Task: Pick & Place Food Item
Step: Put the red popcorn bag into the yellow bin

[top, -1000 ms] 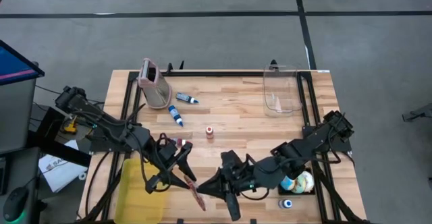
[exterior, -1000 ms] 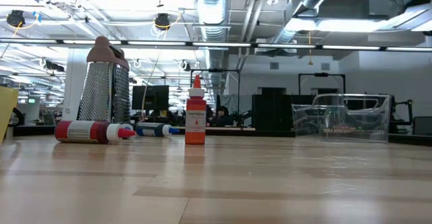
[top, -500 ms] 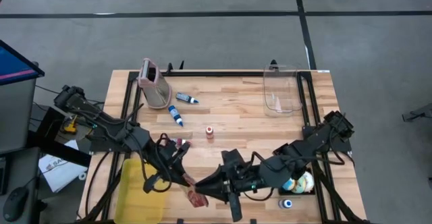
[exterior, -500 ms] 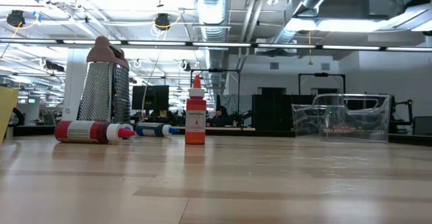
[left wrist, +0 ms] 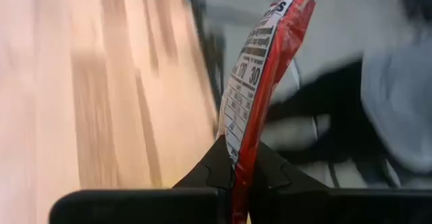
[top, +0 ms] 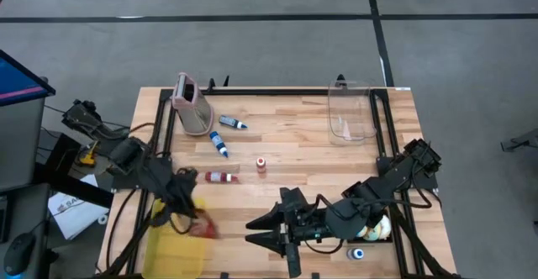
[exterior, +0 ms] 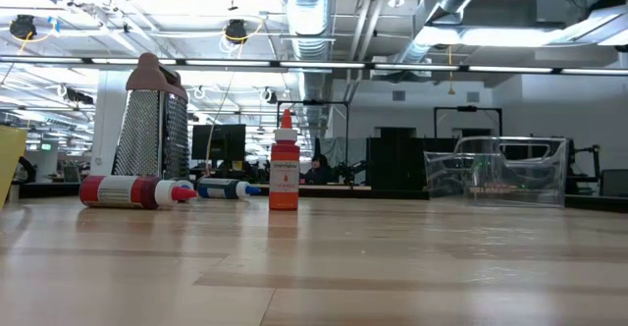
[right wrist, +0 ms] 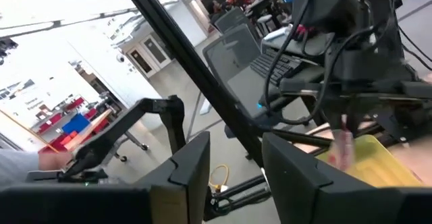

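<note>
While the left gripper (top: pixel 200 225) hangs over the inner edge of the yellow tray (top: pixel 172 250) at the table's near left corner, its fingers (left wrist: pixel 216 166) are pressed tight on a red snack packet (left wrist: pixel 260 69). In the left wrist view the packet stands upright between the two dark fingers, its printed label facing sideways and its top edge free above them. From overhead the packet (top: pixel 204 226) shows as a small reddish patch at the gripper's tip, just at the tray's border.

The right gripper (top: pixel 257 228) is held high near the front edge of the wooden table (top: pixel 294 153), toward the middle, pointing at the left arm. Its fingers (right wrist: pixel 192 163) stand apart with nothing between them, and beyond them the right wrist view shows the tray and the packet in the other arm's grasp.

Farther back on the table lie a red-capped bottle (top: pixel 222 176) on its side, a small upright orange bottle (top: pixel 261 164), and two blue-capped bottles (top: pixel 219 144) near a metal grater (top: pixel 191 104). A clear plastic container (top: pixel 350 113) stands at the far right. A bin of small items (top: pixel 372 228) sits by the right arm at the near right edge.
</note>
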Robot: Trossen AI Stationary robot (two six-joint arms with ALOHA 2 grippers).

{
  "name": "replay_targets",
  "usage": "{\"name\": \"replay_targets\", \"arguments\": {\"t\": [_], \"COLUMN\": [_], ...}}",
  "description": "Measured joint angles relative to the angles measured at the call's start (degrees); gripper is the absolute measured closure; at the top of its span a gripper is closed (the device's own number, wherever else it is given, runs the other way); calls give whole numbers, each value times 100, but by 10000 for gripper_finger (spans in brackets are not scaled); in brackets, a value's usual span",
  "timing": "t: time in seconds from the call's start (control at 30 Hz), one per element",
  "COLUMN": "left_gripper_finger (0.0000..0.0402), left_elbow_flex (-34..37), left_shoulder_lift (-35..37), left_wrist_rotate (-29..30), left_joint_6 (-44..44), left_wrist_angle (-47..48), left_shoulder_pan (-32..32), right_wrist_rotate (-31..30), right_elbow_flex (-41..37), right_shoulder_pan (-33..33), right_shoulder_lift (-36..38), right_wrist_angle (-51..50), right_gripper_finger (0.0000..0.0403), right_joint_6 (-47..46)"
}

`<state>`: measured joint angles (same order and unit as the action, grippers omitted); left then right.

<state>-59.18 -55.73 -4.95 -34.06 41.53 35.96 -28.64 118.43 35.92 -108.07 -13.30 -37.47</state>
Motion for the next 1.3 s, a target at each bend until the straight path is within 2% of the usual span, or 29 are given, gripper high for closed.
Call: {"name": "replay_targets", "arguments": {"t": [0.2,0.37,0.6,0.77,0.93,1.17,1.3], "left_gripper_finger": [393,393,393,393,393,393,393], "left_elbow_flex": [169,259,271,289,874,1904,2317], "left_shoulder_lift": [-338,-935,-1724,-1972,-1708,-765,-481], "left_wrist_rotate": [-1145,-1612,-1527,-1395,-1354,-1218,-1074], "left_joint_6": [-6,393,13,-269,-1090,-2618,-2982], "left_wrist_angle": [860,1081,1060,1066,903,-497,-558], "left_shoulder_pan": [223,372,326,329,329,510,738], "right_wrist_rotate": [2,2,-6,-307,-606,-763,-765], "right_elbow_flex": [-2,-2,-2,-2,-2,-4,-4], "right_shoulder_pan": [3,3,12,153,320,421,413], "right_shoulder_lift": [0,0,0,0,0,0,0], "right_wrist_angle": [-354,-414,-445,-448,-448,-447,-447], "right_gripper_finger": [274,274,274,274,274,274,274], "right_joint_6": [-139,-153,-262,-263,-260,-263,-263]}}
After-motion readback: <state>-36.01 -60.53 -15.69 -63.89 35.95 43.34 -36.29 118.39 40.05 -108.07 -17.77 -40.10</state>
